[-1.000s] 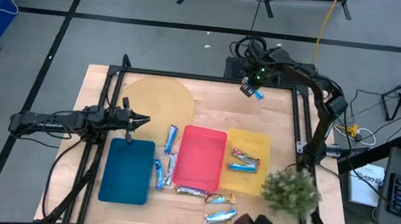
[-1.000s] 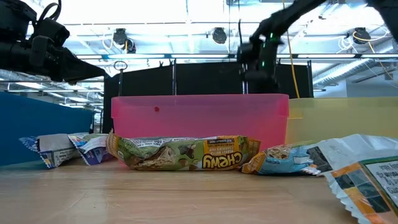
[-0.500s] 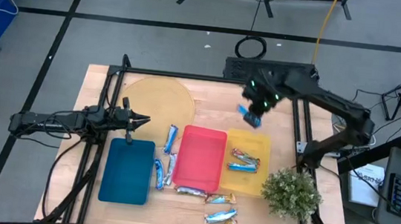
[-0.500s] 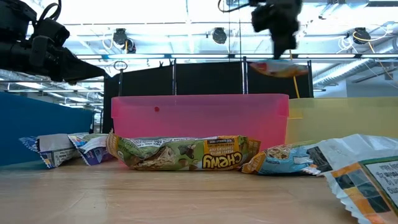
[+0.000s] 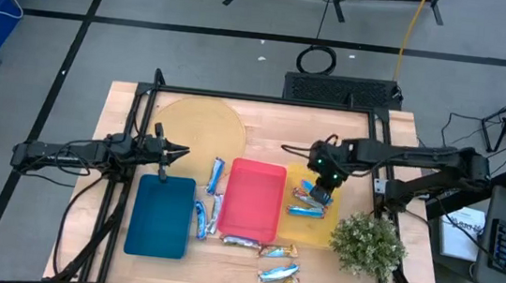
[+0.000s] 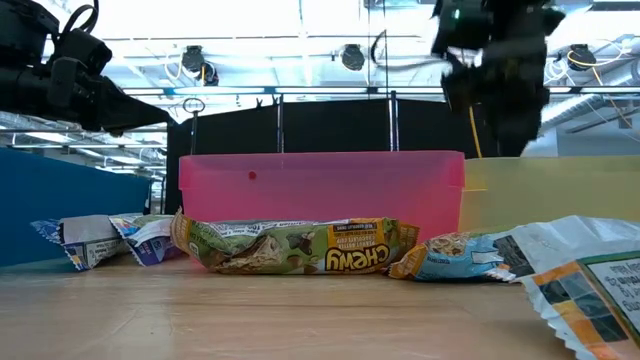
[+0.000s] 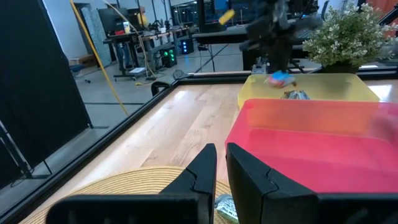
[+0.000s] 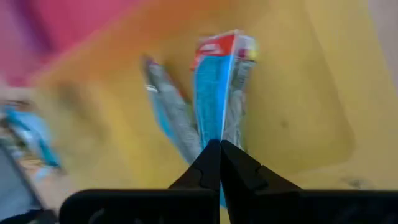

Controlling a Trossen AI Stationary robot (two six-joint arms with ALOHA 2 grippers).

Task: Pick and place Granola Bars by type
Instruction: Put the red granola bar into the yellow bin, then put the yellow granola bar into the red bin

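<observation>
We hold a light blue granola bar pinched in the right gripper low over the yellow tray, where like bars lie, while our left gripper, jaws narrow, waits above the counter.

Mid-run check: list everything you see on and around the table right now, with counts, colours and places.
Blue tray: one, table's left part, no bars in it.
Red tray: one, middle, no bars in it.
Yellow tray: one, right of the red tray, with bars in it.
Granola bars: about ten, light blue or orange-brown; some between the blue and red trays, some along the front edge, some in the yellow tray.
Round tan mat: one, back left.
Green plant: one, front right.
Left gripper: waiting above the blue tray's back edge, jaws slightly open.
Right gripper: over the yellow tray, holding a blue bar.
</observation>
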